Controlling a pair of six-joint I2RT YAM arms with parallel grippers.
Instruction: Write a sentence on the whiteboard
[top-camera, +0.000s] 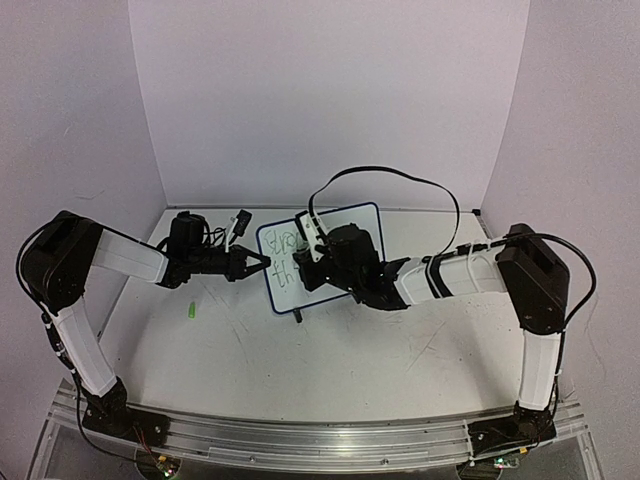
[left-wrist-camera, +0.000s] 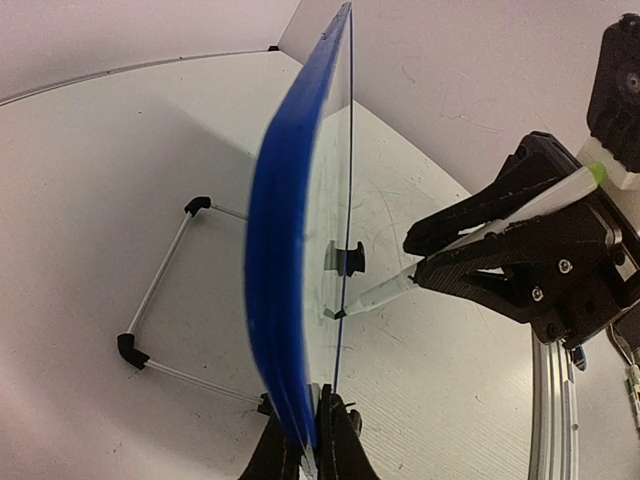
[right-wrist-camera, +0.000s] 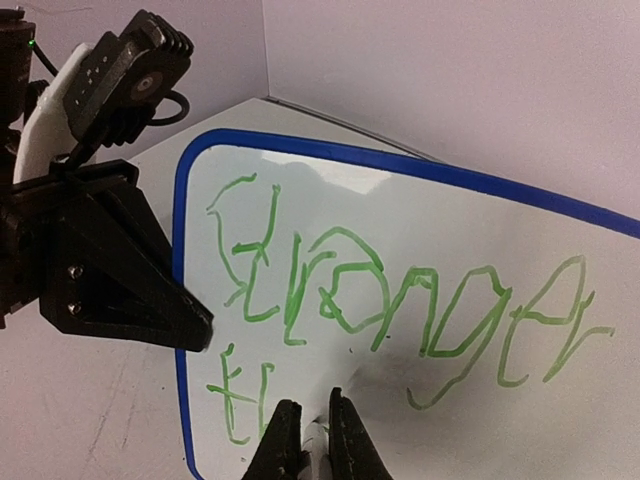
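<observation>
The whiteboard (top-camera: 335, 230) has a blue frame and stands upright mid-table. The sentence (right-wrist-camera: 400, 300) is green lettering: "Stronger" on the top line and "th" starting a second line; it also shows faintly in the top view (top-camera: 285, 252). My left gripper (left-wrist-camera: 312, 440) is shut on the board's left edge (left-wrist-camera: 285, 260), and shows in the top view (top-camera: 262, 262). My right gripper (right-wrist-camera: 316, 425) is shut on a white pen (left-wrist-camera: 480, 232) with a green end. The pen's tip touches the board's face low on the second line. The right gripper also shows in the left wrist view (left-wrist-camera: 415, 258).
A small green cap (top-camera: 190, 311) lies on the table left of the board. A wire stand (left-wrist-camera: 160, 300) with black corner pieces lies behind the board. A black clip foot (left-wrist-camera: 348, 260) sits at the board's lower edge. Walls close in at the back and sides.
</observation>
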